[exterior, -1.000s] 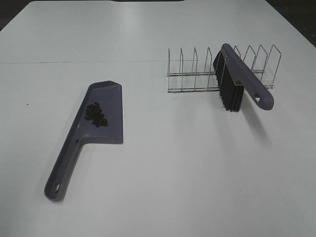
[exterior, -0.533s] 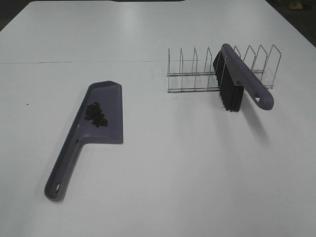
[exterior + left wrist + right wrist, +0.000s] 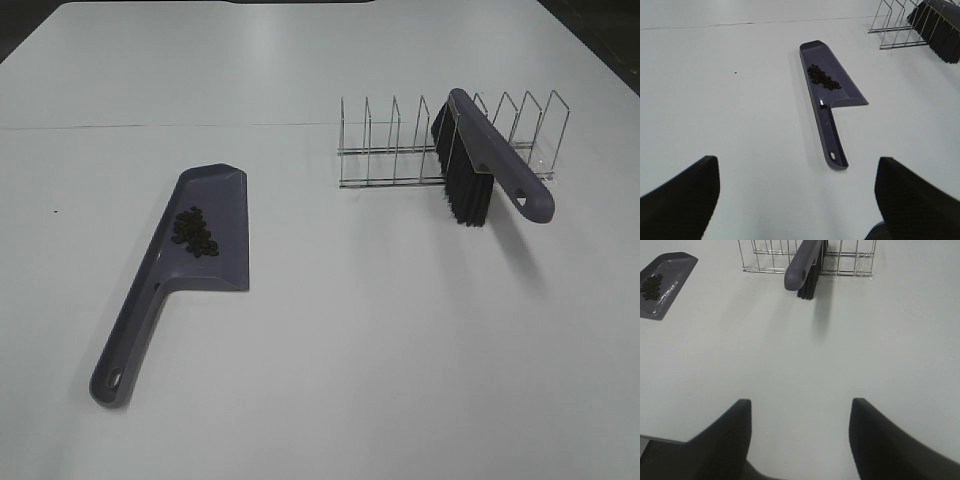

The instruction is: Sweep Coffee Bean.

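A cluster of coffee beans lies inside the purple dustpan on the left of the white table; its handle points toward the front. Beans and pan also show in the left wrist view, and the pan in the right wrist view. A purple brush with black bristles rests tilted in a wire rack. Neither gripper shows in the exterior view. My left gripper and right gripper are open and empty, far from both tools.
The wire rack stands at the back right with several empty slots. A tiny dark speck lies on the table left of the dustpan. A faint seam runs across the table behind the objects.
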Tool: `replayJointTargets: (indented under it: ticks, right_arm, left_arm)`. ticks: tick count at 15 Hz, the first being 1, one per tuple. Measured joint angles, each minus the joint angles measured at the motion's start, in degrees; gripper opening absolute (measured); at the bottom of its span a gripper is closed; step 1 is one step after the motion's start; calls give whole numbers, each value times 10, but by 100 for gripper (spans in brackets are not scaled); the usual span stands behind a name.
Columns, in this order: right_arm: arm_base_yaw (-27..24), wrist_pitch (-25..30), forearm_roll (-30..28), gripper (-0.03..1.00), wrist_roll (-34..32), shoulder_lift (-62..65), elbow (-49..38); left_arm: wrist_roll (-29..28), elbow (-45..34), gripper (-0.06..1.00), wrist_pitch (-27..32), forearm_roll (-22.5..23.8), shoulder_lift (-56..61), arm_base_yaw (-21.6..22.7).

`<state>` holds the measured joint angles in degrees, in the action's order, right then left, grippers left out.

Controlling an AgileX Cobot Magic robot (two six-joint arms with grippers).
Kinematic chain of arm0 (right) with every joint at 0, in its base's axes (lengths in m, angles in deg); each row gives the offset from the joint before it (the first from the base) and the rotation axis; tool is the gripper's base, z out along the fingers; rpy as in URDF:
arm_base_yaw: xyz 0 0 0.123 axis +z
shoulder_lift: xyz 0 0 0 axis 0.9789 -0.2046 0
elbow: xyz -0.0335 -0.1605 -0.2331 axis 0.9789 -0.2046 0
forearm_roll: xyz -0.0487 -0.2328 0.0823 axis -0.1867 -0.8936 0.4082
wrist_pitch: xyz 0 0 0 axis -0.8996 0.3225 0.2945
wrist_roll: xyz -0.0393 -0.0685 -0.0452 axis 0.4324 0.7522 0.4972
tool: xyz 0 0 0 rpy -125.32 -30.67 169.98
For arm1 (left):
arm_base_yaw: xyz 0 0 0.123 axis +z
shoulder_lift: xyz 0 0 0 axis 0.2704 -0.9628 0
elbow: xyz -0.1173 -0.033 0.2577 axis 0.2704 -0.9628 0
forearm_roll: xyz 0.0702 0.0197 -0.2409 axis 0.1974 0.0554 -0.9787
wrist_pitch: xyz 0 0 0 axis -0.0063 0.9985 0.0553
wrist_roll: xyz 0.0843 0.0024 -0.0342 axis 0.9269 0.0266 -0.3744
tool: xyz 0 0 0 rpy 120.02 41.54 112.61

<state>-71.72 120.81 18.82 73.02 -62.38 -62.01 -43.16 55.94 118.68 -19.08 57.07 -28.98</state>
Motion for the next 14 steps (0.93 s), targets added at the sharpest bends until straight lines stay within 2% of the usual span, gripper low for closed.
replayJointTargets:
  ticks: [4, 5, 10, 14]
  right_arm:
    - [0, 0, 0, 53, 0, 0, 0]
    - [0, -1, 0, 53, 0, 0, 0]
    - [0, -1, 0, 53, 0, 0, 0]
    - [0, -1, 0, 53, 0, 0, 0]
  left_arm:
    - [2, 0, 76, 0, -1, 0, 6]
    - [5, 0, 76, 0, -1, 0, 22]
    - [7, 0, 76, 0, -1, 0, 167]
    - [7, 0, 76, 0, -1, 0, 175]
